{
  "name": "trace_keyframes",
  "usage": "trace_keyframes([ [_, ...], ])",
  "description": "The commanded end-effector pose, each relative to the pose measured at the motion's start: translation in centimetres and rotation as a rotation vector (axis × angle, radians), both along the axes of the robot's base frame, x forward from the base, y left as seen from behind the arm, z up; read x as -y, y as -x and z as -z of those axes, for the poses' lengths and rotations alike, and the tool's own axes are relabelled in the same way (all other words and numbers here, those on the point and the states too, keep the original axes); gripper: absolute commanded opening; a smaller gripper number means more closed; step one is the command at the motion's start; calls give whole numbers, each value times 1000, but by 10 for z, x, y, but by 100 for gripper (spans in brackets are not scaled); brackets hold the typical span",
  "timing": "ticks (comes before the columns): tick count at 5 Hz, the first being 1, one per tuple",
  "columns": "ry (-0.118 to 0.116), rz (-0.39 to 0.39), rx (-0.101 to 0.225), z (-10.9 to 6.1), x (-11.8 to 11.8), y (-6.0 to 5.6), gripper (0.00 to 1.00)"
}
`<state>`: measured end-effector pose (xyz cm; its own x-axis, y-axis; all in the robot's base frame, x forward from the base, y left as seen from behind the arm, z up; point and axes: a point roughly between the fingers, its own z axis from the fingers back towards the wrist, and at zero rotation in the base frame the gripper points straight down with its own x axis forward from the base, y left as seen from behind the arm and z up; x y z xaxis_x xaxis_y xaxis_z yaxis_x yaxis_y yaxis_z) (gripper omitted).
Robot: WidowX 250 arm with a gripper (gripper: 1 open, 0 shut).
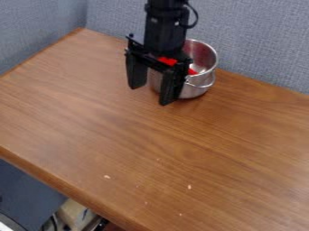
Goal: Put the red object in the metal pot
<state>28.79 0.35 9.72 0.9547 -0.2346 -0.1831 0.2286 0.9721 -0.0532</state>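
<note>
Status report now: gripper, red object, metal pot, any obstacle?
Gripper open, holding nothing, at the near side of metal pot. Red object seen at the pot behind the fingers; inside or not, unclear. Table shows no obstacle.

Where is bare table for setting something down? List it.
The table shows bare wood over its whole left, middle and near parts, up to its front edge. The far corner is crowded: the pot, the red object and the open gripper.

The pot [197,69] is set near the table's [108,126] far edge, right of centre. The red object [171,61] is seen at the pot's left rim, behind the gripper [151,84], which is positioned just front-left of the pot.
</note>
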Motion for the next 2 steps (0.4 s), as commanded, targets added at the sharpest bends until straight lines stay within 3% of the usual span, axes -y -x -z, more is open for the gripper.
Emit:
trace_keyframes([
  [1, 3, -22, 65, -4, -5, -20, 100],
  [2, 3, -74, 87, 2, -15, -30, 100],
])
